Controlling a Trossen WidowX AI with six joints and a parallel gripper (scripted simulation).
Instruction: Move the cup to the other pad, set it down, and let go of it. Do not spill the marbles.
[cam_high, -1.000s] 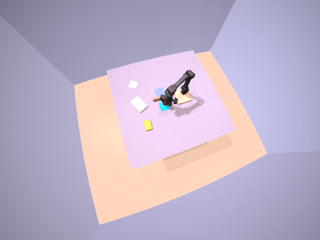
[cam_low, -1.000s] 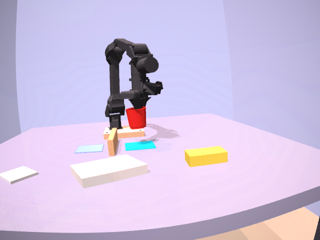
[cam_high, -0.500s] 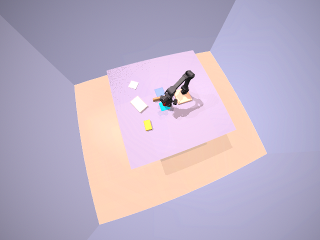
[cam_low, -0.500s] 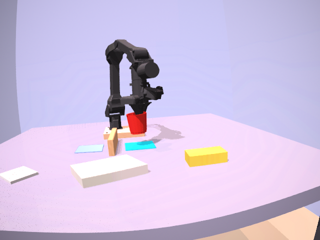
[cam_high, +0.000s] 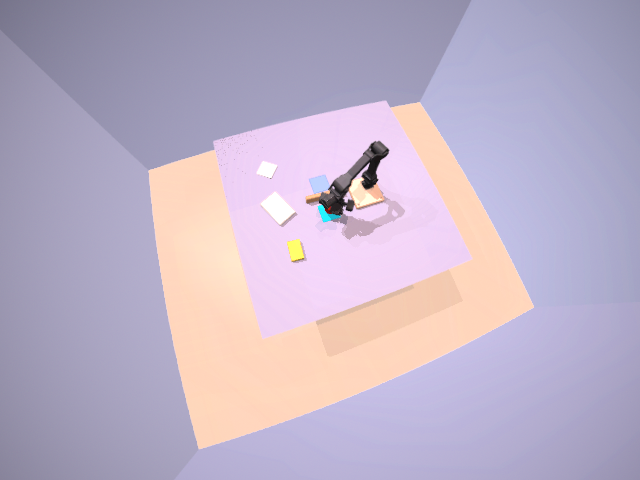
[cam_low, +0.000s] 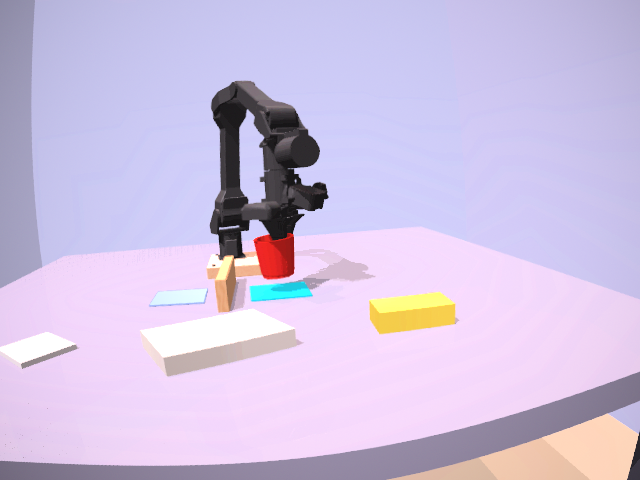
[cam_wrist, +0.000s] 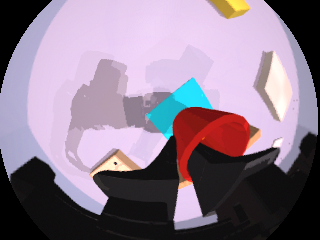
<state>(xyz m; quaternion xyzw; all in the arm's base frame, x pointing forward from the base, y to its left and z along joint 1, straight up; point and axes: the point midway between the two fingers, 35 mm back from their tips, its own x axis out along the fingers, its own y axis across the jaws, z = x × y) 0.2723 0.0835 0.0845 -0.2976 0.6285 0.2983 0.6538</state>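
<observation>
Hanging just above the cyan pad (cam_low: 280, 291), hand (cam_low: 281, 228) pinching cup (cam_low: 275, 255) rim.

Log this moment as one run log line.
gripper: shut on red cup | cup: upright, airborne above cyan pad | light blue pad: bare | release: not yet

Red cup (cam_low: 274, 256) upright, held above cyan pad (cam_low: 280, 291); marbles apparently hidden

A plain red cup (cam_low: 274, 255) is seen above a bright cyan flat pad (cam_low: 280, 291); left of that pad, a pale blue pad (cam_low: 178, 297) and tan wooden block (cam_low: 225, 283) are shown. The table (cam_low: 465, 361) is coloured lilac.
</observation>
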